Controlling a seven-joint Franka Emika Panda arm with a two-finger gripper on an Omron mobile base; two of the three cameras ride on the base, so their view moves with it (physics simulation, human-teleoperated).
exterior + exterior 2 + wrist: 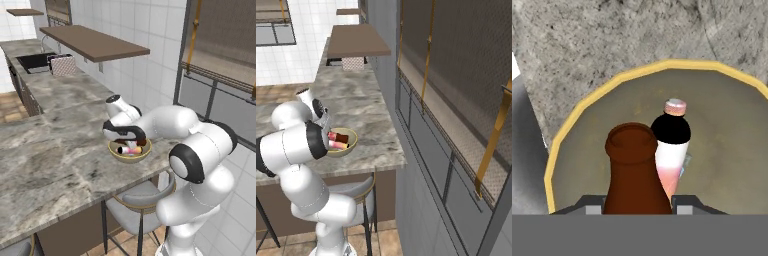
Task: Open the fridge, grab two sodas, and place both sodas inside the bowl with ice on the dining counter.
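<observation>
The tan-yellow bowl (115,154) (352,143) (577,107) sits near the right end of the dining counter (60,160) (371,125). One soda (673,150) (132,150) (339,145) lies inside it, its red-pink label up. My gripper (639,202) (132,140) hangs just above the bowl, shut on a second soda (634,170) (337,136), a dark brown bottle whose neck points out over the bowl's floor. The fridge is out of view.
A grey stool (135,205) (358,192) stands under the counter's edge below the bowl. A brown wooden shelf (95,42) (356,40) juts out over the far counter, with a dark sink (35,61) beyond. Window panels (456,100) close the right side.
</observation>
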